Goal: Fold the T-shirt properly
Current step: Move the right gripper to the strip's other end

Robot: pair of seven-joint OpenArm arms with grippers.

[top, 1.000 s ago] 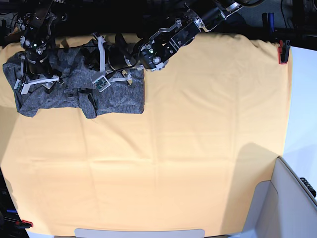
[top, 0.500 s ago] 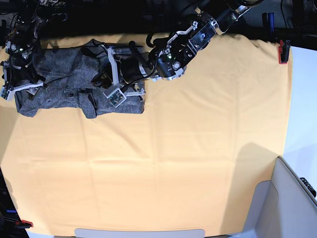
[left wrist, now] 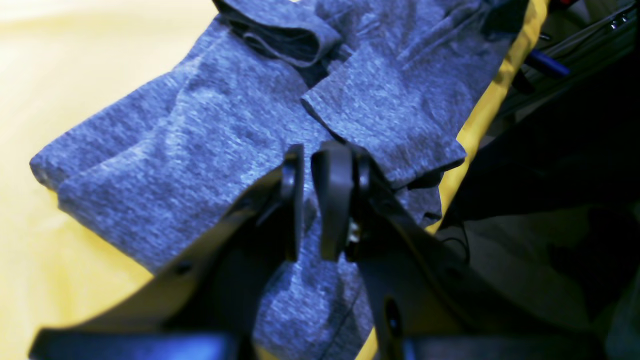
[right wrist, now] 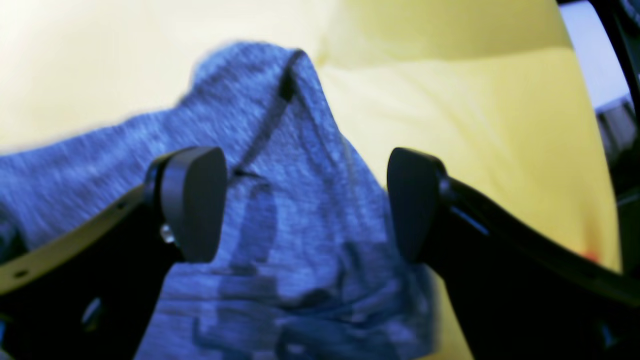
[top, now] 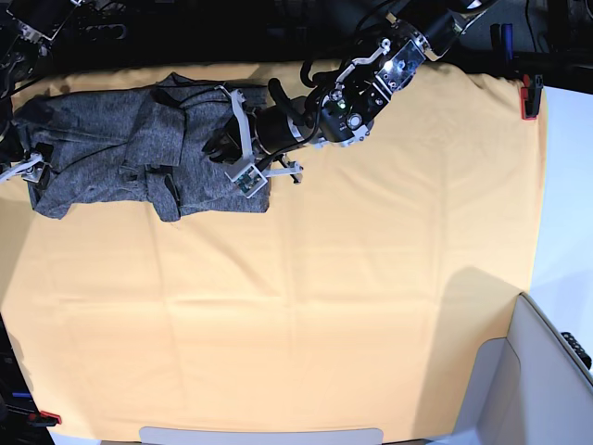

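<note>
Lying bunched at the table's [top: 371, 306] ten o'clock corner, the T-shirt [top: 120, 153] looks soft, thin and limp; take hold at a hem corner. Left gripper [left wrist: 306, 200] fingers stand narrowly apart, holding nothing; right gripper [right wrist: 305, 205] fingers gape wide over fabric.

You've got the T-shirt [top: 139, 153] bunched on the table cloth [top: 371, 278] at the far left corner, the left gripper [top: 243, 139] over its right end and the right gripper [right wrist: 305, 200] over its left end.

Left gripper [left wrist: 306, 200], nearly closed, above T-shirt [left wrist: 240, 140].
</note>
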